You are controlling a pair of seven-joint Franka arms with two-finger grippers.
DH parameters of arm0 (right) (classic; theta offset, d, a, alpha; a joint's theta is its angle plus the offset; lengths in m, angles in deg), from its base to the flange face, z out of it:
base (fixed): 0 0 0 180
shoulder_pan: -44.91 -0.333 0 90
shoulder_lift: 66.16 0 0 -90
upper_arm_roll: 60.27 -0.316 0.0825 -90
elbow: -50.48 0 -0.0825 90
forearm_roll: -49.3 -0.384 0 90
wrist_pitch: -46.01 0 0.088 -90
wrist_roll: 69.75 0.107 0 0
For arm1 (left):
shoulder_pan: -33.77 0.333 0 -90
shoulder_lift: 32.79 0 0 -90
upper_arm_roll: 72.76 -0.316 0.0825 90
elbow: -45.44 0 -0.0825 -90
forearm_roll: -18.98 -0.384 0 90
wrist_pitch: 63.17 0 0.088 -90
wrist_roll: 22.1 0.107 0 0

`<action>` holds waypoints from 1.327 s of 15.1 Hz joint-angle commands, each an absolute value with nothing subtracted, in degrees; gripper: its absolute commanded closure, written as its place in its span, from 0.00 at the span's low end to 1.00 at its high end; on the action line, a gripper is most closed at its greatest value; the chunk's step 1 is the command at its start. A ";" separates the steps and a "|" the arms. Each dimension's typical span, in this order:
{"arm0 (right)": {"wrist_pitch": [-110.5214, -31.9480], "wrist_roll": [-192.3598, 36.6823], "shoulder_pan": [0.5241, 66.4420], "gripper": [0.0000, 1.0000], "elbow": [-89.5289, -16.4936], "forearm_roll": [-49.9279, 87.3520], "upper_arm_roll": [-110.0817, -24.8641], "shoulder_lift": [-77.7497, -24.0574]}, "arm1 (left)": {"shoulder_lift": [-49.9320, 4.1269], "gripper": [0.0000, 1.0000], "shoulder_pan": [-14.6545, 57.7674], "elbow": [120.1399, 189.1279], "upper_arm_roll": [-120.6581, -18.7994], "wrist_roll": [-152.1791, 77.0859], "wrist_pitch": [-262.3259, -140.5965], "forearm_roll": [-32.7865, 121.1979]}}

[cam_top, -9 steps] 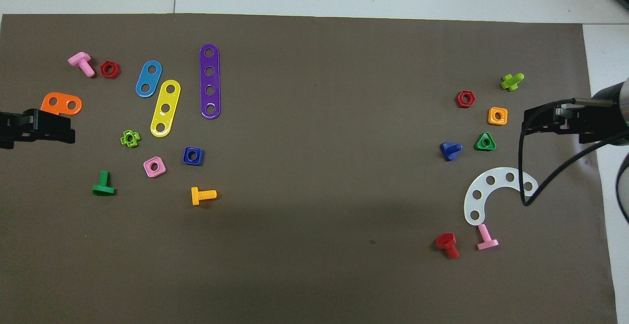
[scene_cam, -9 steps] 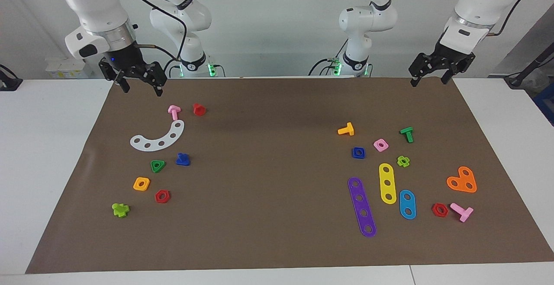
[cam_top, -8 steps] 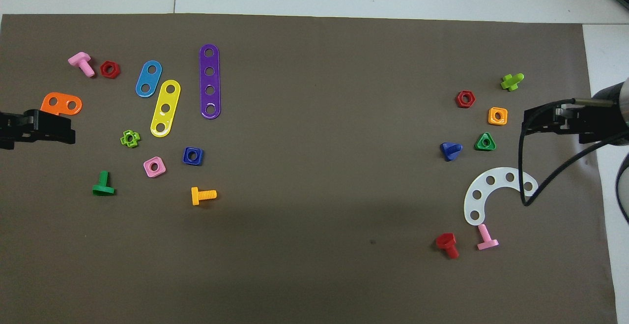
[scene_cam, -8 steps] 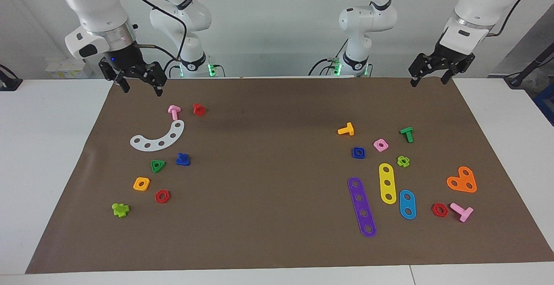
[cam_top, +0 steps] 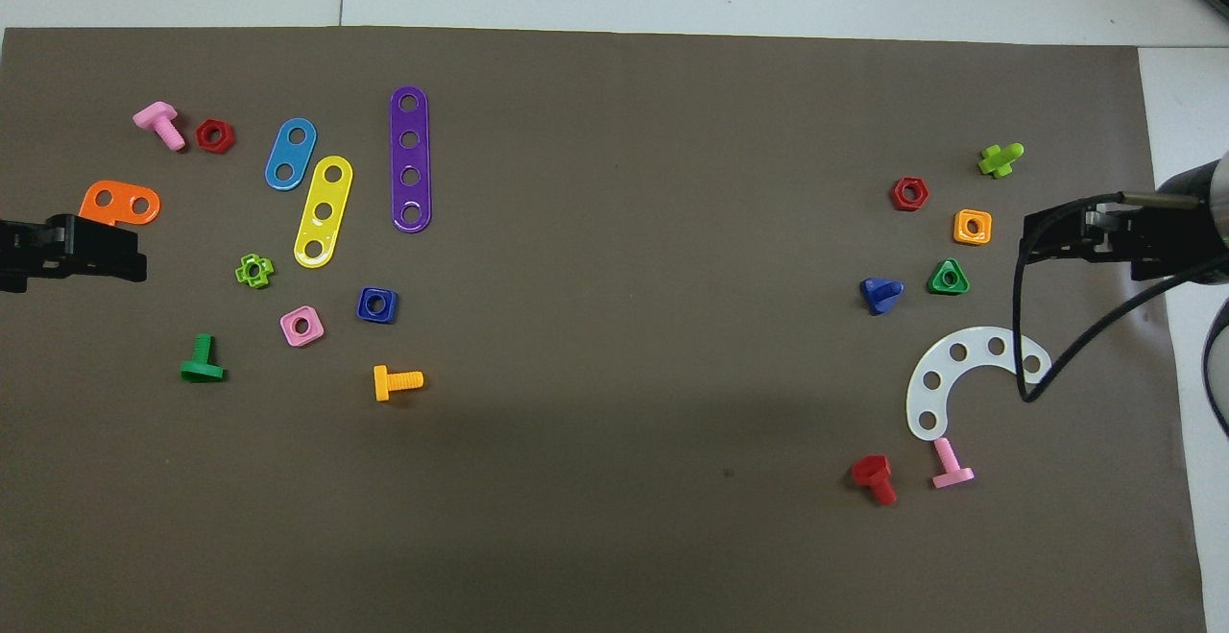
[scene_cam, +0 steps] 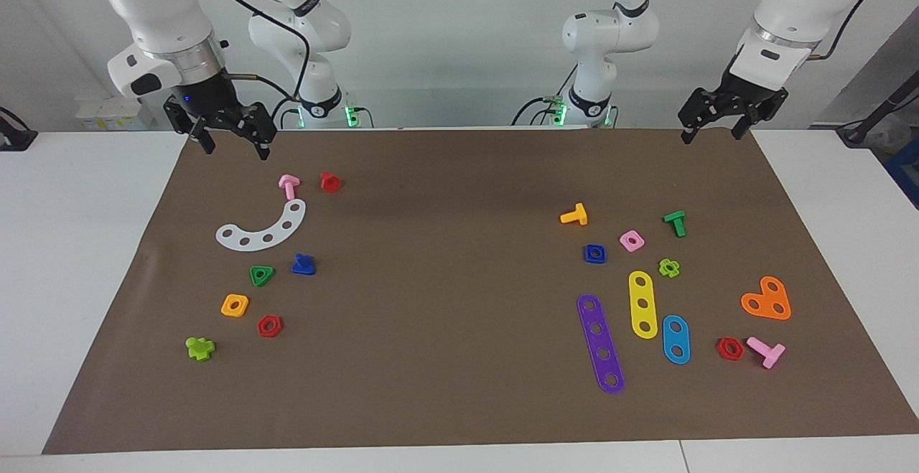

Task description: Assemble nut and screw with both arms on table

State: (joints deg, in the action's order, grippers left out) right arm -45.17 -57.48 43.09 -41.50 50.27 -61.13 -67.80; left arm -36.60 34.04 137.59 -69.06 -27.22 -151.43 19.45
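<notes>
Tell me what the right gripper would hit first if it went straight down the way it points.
Probably bare brown mat. The open right gripper hangs, fingers down, over the mat's right part, midway between front and back; the small pink plastic bolt lies off that line, though depth is uncertain.

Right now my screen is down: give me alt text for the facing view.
Both arms wait raised over the brown mat, left gripper and right gripper open and empty. The blue nut lies toward the left arm's end, the blue screw toward the right arm's.

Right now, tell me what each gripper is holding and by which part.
Nothing is held. The left gripper and right gripper both hang open and empty; the blue nut and blue screw lie untouched on the mat.
</notes>
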 commanded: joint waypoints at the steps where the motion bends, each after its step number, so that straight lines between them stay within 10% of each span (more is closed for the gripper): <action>1: -46.97 -59.38 44.03 0.01 -43.82 48.86 -61.41 -68.88 | -38.50 0.00 33.51 140.09 -69.42 -27.73 -152.64 18.63; 11: -69.64 -63.59 43.33 0.04 -63.33 48.42 -61.50 -67.83 | -38.50 0.00 32.89 139.92 -68.98 -27.29 -150.97 18.63; 20: -82.56 -65.97 41.66 0.13 -66.94 48.42 -61.68 -57.55 | -40.26 0.00 30.70 152.74 -68.89 -27.81 -163.96 22.84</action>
State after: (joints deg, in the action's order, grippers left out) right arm -79.94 -63.89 42.05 -65.56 50.02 -61.36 -58.43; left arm -39.43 31.53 149.48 -68.28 -27.29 -160.46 20.76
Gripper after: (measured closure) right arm 0.097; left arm 0.000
